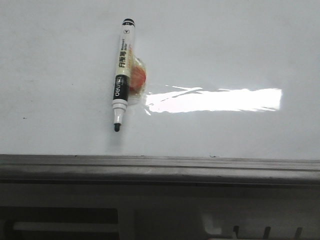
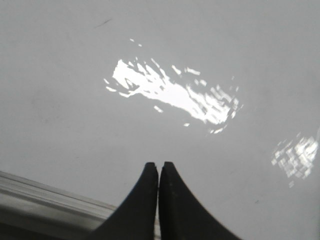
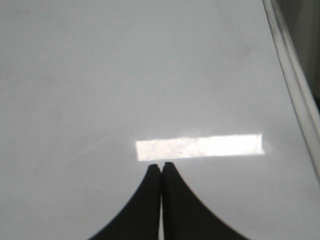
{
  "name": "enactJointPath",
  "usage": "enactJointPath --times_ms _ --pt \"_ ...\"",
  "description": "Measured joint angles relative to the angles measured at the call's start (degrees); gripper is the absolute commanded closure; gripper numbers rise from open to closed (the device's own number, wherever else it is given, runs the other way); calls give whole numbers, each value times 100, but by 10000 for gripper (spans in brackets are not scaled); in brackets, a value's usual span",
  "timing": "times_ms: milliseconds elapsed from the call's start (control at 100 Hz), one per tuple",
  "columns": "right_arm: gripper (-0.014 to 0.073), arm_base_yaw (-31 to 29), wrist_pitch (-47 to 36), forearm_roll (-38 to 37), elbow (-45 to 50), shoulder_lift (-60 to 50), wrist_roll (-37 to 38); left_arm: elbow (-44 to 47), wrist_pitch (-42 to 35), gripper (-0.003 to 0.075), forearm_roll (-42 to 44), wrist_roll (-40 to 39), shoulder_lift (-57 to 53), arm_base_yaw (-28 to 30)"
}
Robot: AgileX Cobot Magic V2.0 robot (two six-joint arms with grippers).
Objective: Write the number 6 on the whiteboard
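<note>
The whiteboard lies blank, no 6 drawn, beneath both sets of fingers, left and right pressed together, empty. The uncapped marker lies away from both; a glancing pinch could roll it.

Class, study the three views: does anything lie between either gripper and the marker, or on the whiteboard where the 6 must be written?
Nothing visible blocks the way. The marker lies uncapped on the whiteboard, with a small orange object touching its side. The left gripper and right gripper are shut, over bare board. No 6 is written.
</note>
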Motion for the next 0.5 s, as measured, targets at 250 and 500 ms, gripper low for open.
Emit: enactJointPath --times_ms 250,500 --pt "647 0 318 1785 0 0 669 0 -270 739 -1572 0 0 0" --pt "647 89 2625 2134 -1462 152 639 -470 682 739 -1421 955 69 0"
